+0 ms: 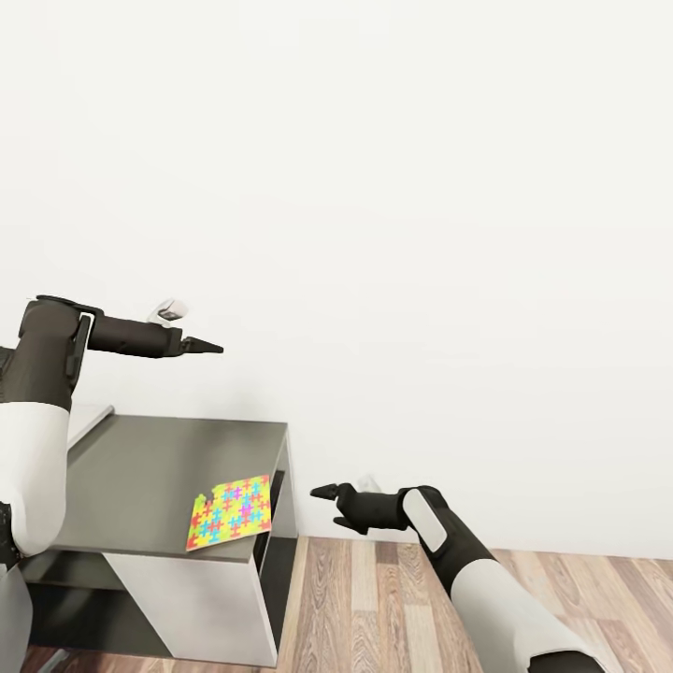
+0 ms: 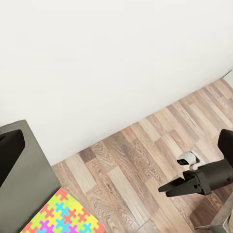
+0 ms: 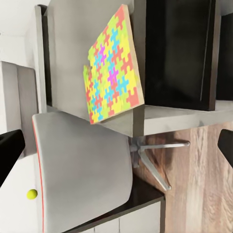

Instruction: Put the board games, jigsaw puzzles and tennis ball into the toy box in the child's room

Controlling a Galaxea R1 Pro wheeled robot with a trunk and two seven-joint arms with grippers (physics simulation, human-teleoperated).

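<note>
The bright multicoloured interlocking-piece jigsaw mat [image 1: 230, 512] on the dark grey bench [image 1: 140, 477] lies at nine o'clock of the nearer right jaws [image 1: 316, 491], open and empty like the left jaws [image 1: 217, 348].

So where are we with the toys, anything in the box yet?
Nothing looks done: no box in sight. One puzzle lies flat at the front corner of the dark side unit, overhanging its edge, and the ball sits on a pale surface. Nothing is in hand: the left gripper and right gripper hang in the air, holding nothing. The games aren't in sight, so everything is left.
</note>
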